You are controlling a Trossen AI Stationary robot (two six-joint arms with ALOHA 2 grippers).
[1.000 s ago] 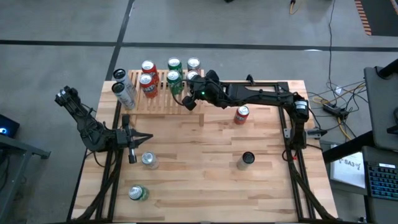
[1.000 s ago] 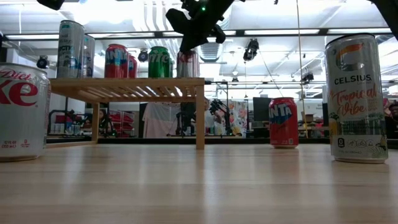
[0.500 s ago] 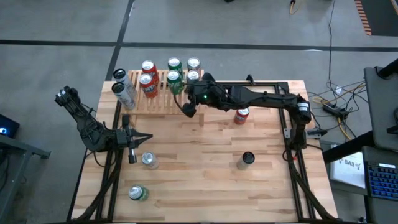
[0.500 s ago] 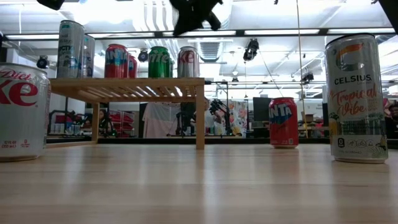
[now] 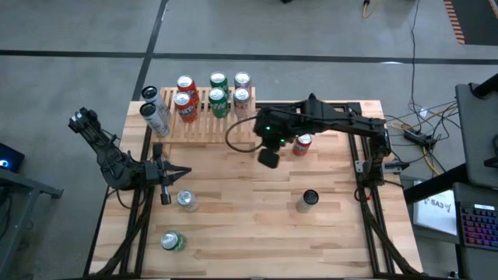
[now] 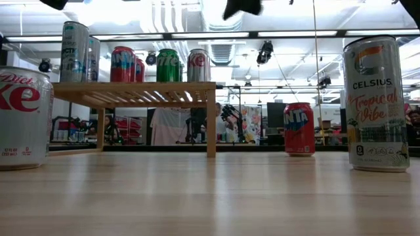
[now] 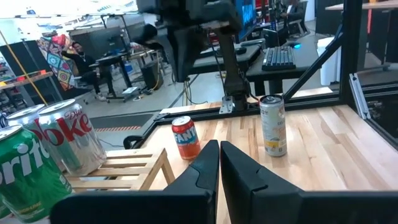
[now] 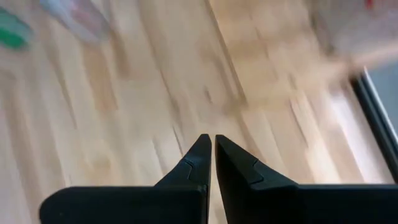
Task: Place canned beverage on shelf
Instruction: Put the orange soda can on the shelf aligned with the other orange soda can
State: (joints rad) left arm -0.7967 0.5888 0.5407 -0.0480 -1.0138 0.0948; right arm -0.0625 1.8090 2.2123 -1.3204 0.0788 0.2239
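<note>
The light-wood shelf (image 5: 204,126) stands at the table's far left and bears several cans (image 5: 216,97). The silver-and-red can (image 6: 198,65) stands at its right end. My right gripper (image 5: 268,159) hangs shut and empty above the table, to the near right of the shelf, and points steeply down (image 8: 212,142). A red Fanta can (image 5: 303,143) stands upright just right of it. My left gripper (image 5: 180,171) waits shut and level near the table's left edge (image 7: 219,149).
Loose cans stand upright on the table: a tall Celsius can (image 5: 308,200) at the near right, a Diet Coke can (image 5: 187,201) and a green can (image 5: 173,242) at the near left. The middle of the tabletop (image 5: 249,218) is bare wood.
My right gripper has drawn back from the shelf's right end toward the table's near right. It has tipped from nearly level to pointing steeply down, and it has stayed shut. The cans on the shelf have kept their places.
</note>
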